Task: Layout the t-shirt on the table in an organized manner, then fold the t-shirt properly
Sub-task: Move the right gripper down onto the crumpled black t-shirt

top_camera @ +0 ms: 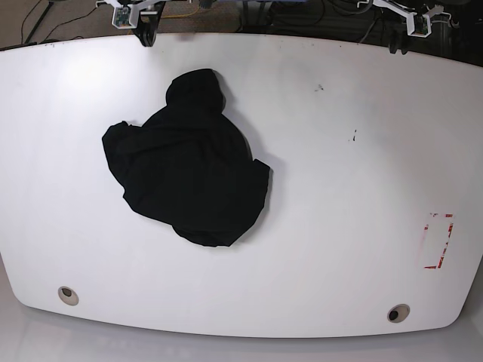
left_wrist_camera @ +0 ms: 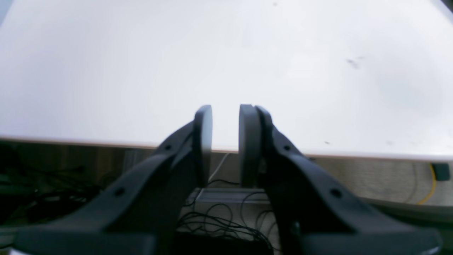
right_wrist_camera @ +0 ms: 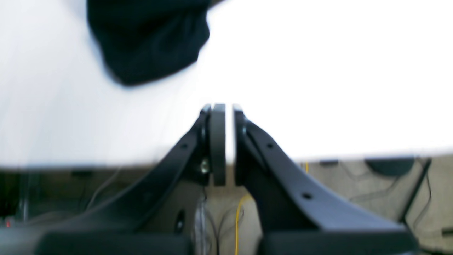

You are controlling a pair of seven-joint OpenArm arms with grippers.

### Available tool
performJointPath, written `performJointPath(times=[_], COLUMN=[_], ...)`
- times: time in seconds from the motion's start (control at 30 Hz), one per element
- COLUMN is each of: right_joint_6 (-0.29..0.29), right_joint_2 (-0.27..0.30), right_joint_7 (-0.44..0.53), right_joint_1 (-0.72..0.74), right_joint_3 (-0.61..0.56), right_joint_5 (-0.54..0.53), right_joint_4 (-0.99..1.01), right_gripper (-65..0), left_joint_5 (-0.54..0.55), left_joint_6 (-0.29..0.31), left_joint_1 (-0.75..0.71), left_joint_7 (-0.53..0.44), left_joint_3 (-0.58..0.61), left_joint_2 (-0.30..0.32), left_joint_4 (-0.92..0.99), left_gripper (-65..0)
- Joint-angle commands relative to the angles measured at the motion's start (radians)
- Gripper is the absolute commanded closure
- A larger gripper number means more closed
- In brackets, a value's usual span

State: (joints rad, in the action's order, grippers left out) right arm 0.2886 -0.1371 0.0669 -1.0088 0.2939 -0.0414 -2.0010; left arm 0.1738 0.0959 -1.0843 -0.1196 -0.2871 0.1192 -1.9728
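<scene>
Glossy white surface (top_camera: pixel 317 173), curved at its edges, filling nearly the whole base view. Two small round holes (top_camera: pixel 67 295) near the front edge, one left and one right; red rectangular marking (top_camera: pixel 439 241) toward the right end; a few dark specks (top_camera: pixel 353 137) right of centre.

Black t-shirt (top_camera: pixel 189 170) lying crumpled in a loose heap on the left half, well apart from every edge, nothing touching it. Front graphic not visible; sleeves and collar impossible to make out in the bunched cloth.

Wide bare room to the right of the heap, narrower strips on its left and near sides.

Left hand (left_wrist_camera: pixel 225 120) poised over the far edge at the right end, fingers slightly apart, gripping nothing. Right hand (right_wrist_camera: pixel 225 120) over the far edge at the left end, pads all but together, empty, with a blurred fold of the t-shirt ahead of it.

Beyond the far edge, floor with tangled dark cables (left_wrist_camera: pixel 219 219) and a yellow cable (right_wrist_camera: pixel 239 212), all soft and hard to read. Arms themselves cut off at the top of the base view.
</scene>
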Motion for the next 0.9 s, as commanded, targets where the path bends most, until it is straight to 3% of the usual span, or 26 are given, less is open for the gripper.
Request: performJointPath(times=[0.0, 0.33, 0.47, 0.6, 0.77, 0.87], right_joint_6=[0.001, 0.001, 0.001, 0.001, 0.001, 0.001], right_joint_2=[0.004, 0.007, 0.02, 0.067, 0.075, 0.075], right_joint_7=[0.021, 0.018, 0.003, -0.055, -0.14, -0.195], right_joint_1=[0.02, 0.161, 0.216, 0.304, 0.391, 0.45], right_joint_3=[0.0, -0.006, -0.058, -0.154, -0.256, -0.318], right_joint_5=[-0.005, -0.005, 0.013, 0.097, 0.188, 0.249], right_joint_4=[-0.017, -0.017, -0.017, -0.016, -0.014, -0.014], right_gripper=[-2.1, -2.7, -2.7, -2.7, -3.3, -9.0], left_joint_5=[0.003, 0.005, 0.003, 0.0, 0.0, 0.0], left_joint_6=[-0.003, -0.002, -0.002, -0.002, -0.002, -0.002], left_joint_1=[0.01, 0.108, 0.143, 0.197, 0.218, 0.244], left_joint_7=[-0.028, -0.028, -0.028, -0.028, -0.028, -0.028], left_joint_3=[-0.001, 0.016, 0.024, 0.045, 0.078, 0.096], left_joint_2=[0.001, 0.001, 0.003, 0.001, 0.007, 0.007], left_joint_4=[-0.018, -0.018, -0.018, -0.018, -0.018, -0.018], left_gripper=[-11.0, -11.0, -11.0, -11.0, -11.0, -11.0])
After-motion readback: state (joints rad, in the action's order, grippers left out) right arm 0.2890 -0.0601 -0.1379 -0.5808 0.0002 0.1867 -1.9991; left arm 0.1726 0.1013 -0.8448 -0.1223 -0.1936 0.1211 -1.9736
